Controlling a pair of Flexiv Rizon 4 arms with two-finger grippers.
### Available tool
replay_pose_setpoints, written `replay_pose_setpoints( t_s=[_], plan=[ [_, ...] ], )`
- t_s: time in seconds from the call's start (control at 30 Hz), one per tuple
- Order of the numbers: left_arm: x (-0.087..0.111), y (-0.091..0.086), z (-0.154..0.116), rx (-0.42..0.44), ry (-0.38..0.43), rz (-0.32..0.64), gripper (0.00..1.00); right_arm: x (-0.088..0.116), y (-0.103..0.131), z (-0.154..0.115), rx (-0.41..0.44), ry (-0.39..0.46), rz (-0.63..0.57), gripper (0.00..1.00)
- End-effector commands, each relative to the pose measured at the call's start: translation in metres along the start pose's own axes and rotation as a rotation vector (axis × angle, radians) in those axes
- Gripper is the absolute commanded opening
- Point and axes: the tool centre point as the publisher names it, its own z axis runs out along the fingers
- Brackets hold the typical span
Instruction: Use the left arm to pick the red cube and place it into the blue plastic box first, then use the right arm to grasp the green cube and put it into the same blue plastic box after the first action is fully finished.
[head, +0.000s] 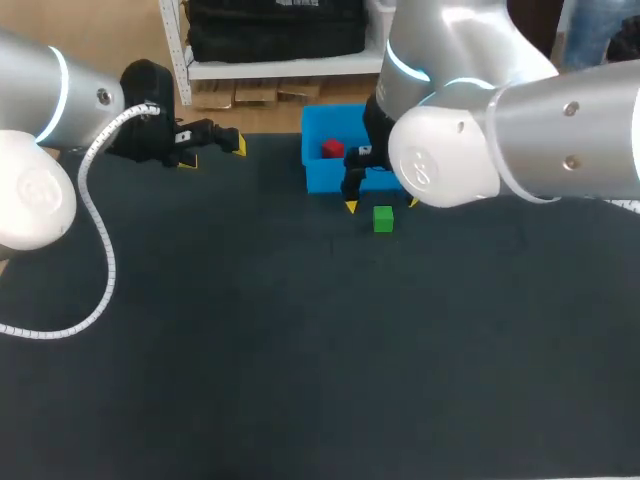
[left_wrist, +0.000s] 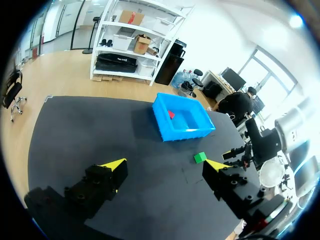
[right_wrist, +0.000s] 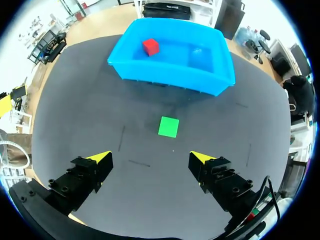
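Observation:
The red cube (head: 332, 149) lies inside the blue plastic box (head: 317, 174) at the table's far middle; it also shows in the box (right_wrist: 170, 75) as a red cube (right_wrist: 150, 47) in the right wrist view. The green cube (head: 383, 219) sits on the dark mat just in front of the box. My right gripper (head: 380, 205) hovers open above it, and the green cube (right_wrist: 168, 126) lies ahead of and between its fingers, untouched. My left gripper (head: 212, 147) stands open and empty at the far left, well away from the blue box (left_wrist: 181, 120) and green cube (left_wrist: 200, 157).
The dark mat (head: 300, 340) covers the table, with wide bare room toward the near edge. My right arm's elbow (head: 450, 155) hangs over the box's right end.

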Motion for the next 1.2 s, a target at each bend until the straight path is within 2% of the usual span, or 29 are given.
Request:
replay_pose_setpoints(
  t_s=[0.03,0.47,1.2],
  plan=[
    [0.001,0.001,-0.001,0.007,-0.004,0.001,1.0,-0.012,0.002,0.008,0.004,0.022,-0.002,1.0],
    [0.001,0.001,-0.001,0.007,-0.004,0.001,1.0,-0.016,-0.006,0.019,0.011,0.059,0.027,1.0],
    [0.001,0.001,-0.001,0.007,-0.004,0.001,1.0,-0.005,-0.015,0.04,0.007,0.068,0.041,1.0]
  ],
)
